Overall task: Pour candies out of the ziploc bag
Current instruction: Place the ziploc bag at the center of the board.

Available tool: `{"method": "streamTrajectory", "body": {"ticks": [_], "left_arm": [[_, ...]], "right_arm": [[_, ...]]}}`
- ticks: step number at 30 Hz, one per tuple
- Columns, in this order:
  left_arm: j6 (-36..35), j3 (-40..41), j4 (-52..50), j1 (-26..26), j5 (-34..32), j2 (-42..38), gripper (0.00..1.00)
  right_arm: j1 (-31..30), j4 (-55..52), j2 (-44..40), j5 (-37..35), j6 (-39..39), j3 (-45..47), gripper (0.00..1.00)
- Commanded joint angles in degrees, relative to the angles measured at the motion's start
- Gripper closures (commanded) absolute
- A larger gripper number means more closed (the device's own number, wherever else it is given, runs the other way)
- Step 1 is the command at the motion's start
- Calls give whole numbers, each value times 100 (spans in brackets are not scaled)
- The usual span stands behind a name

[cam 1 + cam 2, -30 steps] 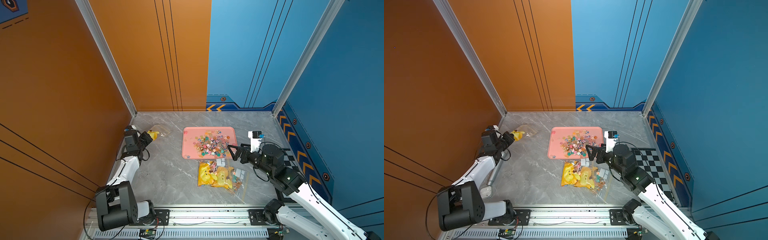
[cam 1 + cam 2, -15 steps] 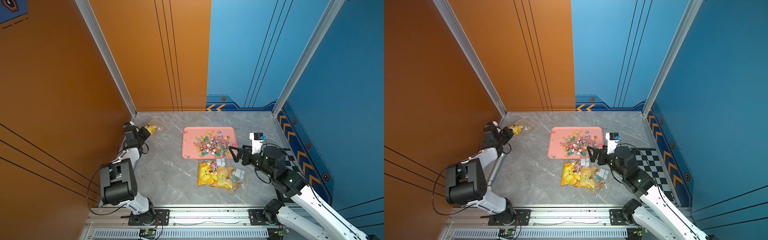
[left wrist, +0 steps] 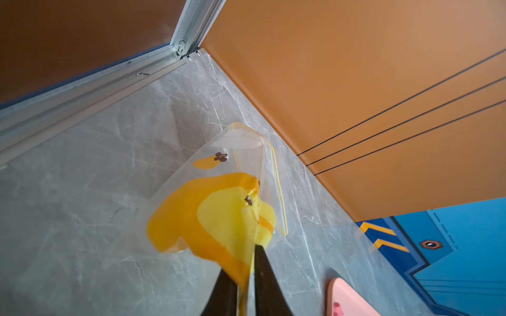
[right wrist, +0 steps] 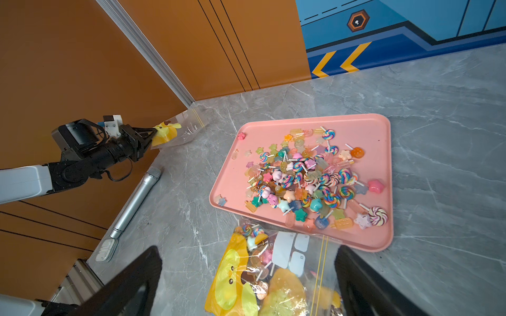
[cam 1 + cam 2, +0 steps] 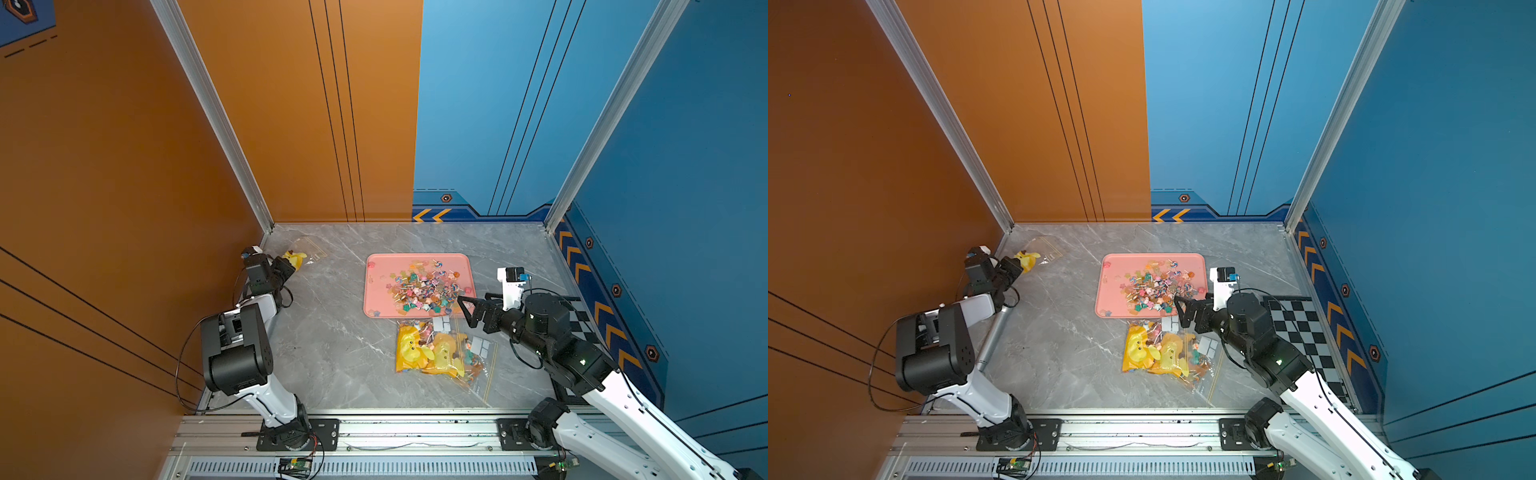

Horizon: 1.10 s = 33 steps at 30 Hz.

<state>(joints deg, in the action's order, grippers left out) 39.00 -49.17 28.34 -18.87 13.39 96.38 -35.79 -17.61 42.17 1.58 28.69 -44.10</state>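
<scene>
**OP:** Status on the candies?

**INSP:** Two lots. One pile of candies [image 4: 306, 177] lies loose on the pink tray [image 4: 369, 136], mid-bench. The rest are inside the full bag [image 4: 262, 279], which lies flat on the bench [image 5: 332, 340] just beside the tray's near edge.

**OP:** Jaws?

**INSP:** Your left jaws are just opening around the printed end of a bag that looks empty [image 3: 219, 208]. That end is still off the bench by the far left corner, well apart from the tray. Your right jaws stand wide open over the tray-side end of the full bag, gripping nothing.

**OP:** How will the full bag handle?

**INSP:** Est.: thin, soft film, slick, no stiffness. Load is light but lumpy and will likely shift and sag once lifted. Lollipop sticks may snag at the mouth. The yellow zip strip runs along the edge toward your right arm. Open or sealed, can't tell.

**OP:** Where do I grip?

**INSP:** Rec.: pinch the closed edge opposite the zip, duck-print side. Go deep enough to catch both film layers, not candy. Then lift w/ the mouth over the tray.
</scene>
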Motion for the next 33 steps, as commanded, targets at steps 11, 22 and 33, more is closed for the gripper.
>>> {"method": "streamTrajectory", "body": {"ticks": [11, 22, 33], "left_arm": [[-120, 142, -646, 12, -772, -556, 2], [-781, -402, -2683, 663, -1416, -1724, 2], [-1383, -239, -3832, 3919, -2721, -3191, 2]], "right_arm": [[-152, -183, -68, -115, -100, -222, 0], [-202, -192, 8, -132, -31, -172, 0], [-290, -911, 321, -677, 248, -161, 0]]}}
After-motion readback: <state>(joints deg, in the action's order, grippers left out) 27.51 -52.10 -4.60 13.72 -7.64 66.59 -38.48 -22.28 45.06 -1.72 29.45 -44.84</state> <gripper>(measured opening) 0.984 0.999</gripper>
